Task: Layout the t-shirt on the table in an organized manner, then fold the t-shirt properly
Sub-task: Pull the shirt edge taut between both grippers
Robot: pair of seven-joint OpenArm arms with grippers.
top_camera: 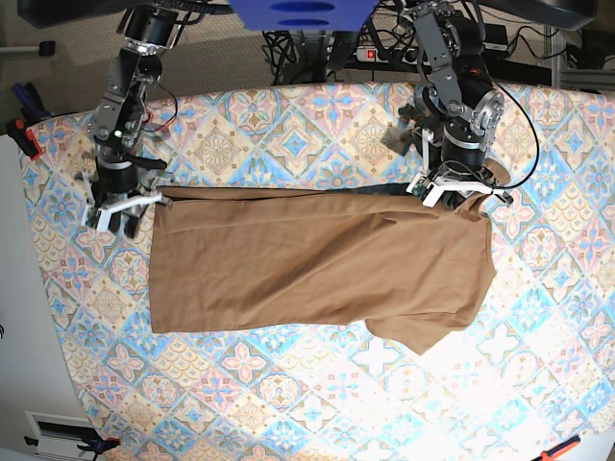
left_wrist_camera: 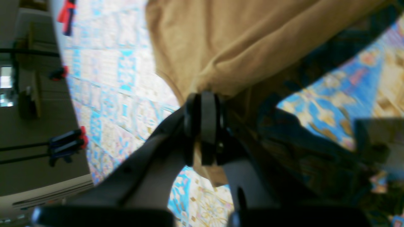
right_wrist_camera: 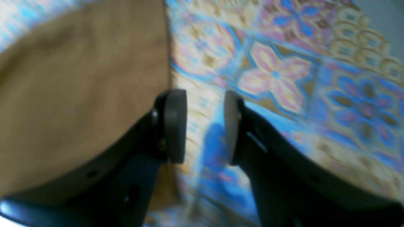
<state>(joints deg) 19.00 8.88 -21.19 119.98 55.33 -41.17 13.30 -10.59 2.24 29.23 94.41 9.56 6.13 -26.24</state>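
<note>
Across the middle of the table: t-shirt (top_camera: 317, 269) spread mostly flat, long axis running side to side, parallel to the far edge of the table (top_camera: 288, 403).
T-shirt shape: far edge drawn into a fairly straight line between the two arms; one sleeve hanging out toward the near edge, on the base view's right; shoulder end on that side bunched and partly lifted.
Position on table: nearer the far edge than the near one; wide band of patterned cloth bare along the near edge.
Key relation: both far corners of the t-shirt lying right at the tools, so the fabric spans from one arm to the other.
Left gripper (left_wrist_camera: 203, 126): pads pressed together, clamped on a pinch of the t-shirt (left_wrist_camera: 252, 44) near the collar end; fabric draping away from the closed tips in the wrist view.
Right gripper (right_wrist_camera: 205, 126): pads apart, nothing between them; t-shirt edge (right_wrist_camera: 79, 94) lying just beside one finger, patterned table (right_wrist_camera: 284, 78) showing through the gap.
Nearer arm: each arm at its own far corner; only the left one holding.
Arm poses: both reaching down steeply from the far side, wrists bent toward the tabletop.
Likely next need: right pads closing on the edge beside them, judged from the empty gap.
</note>
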